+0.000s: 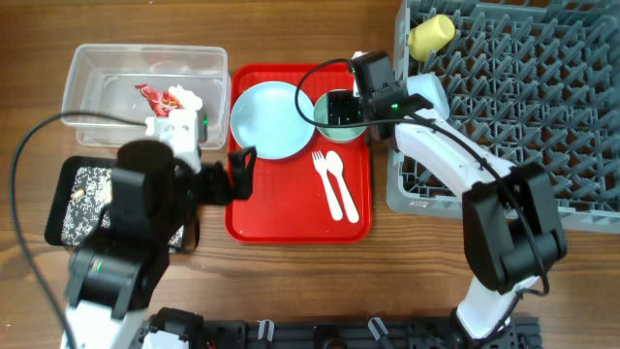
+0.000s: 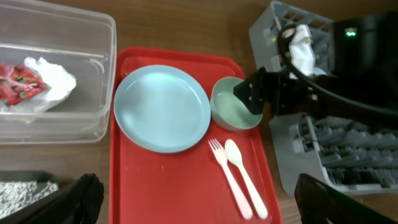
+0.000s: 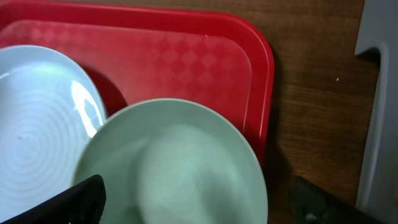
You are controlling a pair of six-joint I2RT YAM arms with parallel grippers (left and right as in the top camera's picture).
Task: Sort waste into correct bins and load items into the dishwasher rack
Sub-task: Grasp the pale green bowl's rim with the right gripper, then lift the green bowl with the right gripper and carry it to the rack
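Bowl (image 3: 180, 162) sits on the red tray (image 3: 186, 50) under the right gripper (image 3: 196, 202), jaws spread, ungripped; left gripper (image 2: 199, 202) idle, also wide. We find wrapper (image 2: 25, 84) in tub (image 2: 106, 74), cup (image 1: 431, 34) in rack (image 1: 504, 87); plate (image 2: 161, 109), fork (image 2: 229, 177), spoon (image 2: 247, 183) outstanding.

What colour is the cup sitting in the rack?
Yellow: the cup shows best in the overhead view.

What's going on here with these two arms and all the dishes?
Two robot arms are clearing a meal tray. The right end effector is open over the pale green bowl on the red tray, fingers either side of it, not gripping. The left end effector hangs open by the tray's left edge, holding nothing. The plate, fork and spoon lie on the tray. A yellow cup is in the grey rack, and a wrapper is in the clear tub.
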